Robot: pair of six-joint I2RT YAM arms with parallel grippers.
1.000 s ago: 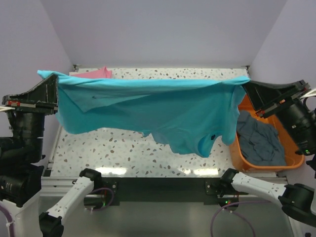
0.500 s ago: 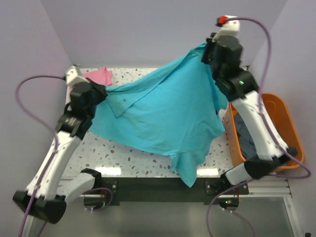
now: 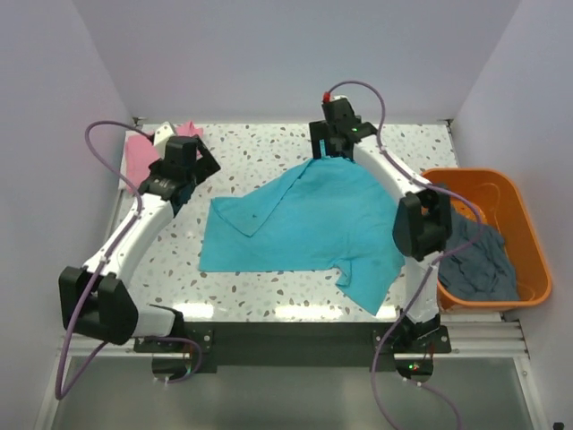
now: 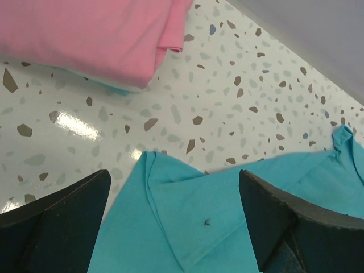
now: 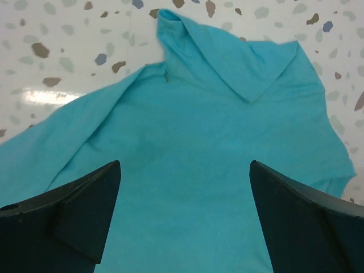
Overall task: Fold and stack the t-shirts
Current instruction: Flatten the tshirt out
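The turquoise t-shirt (image 3: 304, 224) lies spread and creased on the speckled table, one sleeve trailing towards the front edge. My left gripper (image 3: 186, 154) hovers open just beyond its left corner; in the left wrist view its jaws (image 4: 173, 173) stand wide above a folded-over corner of the turquoise t-shirt (image 4: 227, 227). My right gripper (image 3: 334, 143) is open over the shirt's far tip, holding nothing (image 5: 184, 164), with the turquoise cloth (image 5: 216, 131) below it. A folded pink t-shirt (image 3: 139, 152) (image 4: 96, 34) rests at the back left. A dark grey-blue t-shirt (image 3: 474, 260) lies crumpled in the tub.
An orange plastic tub (image 3: 506, 184) stands at the right edge of the table (image 3: 260, 152), close beside the right arm's elbow. Purple walls close in the back and both sides.
Both grippers have opened and let go of the turquoise t-shirt. It hung stretched in the air between them; now it lies on the table, with both arms lowered and drawn in towards each other.
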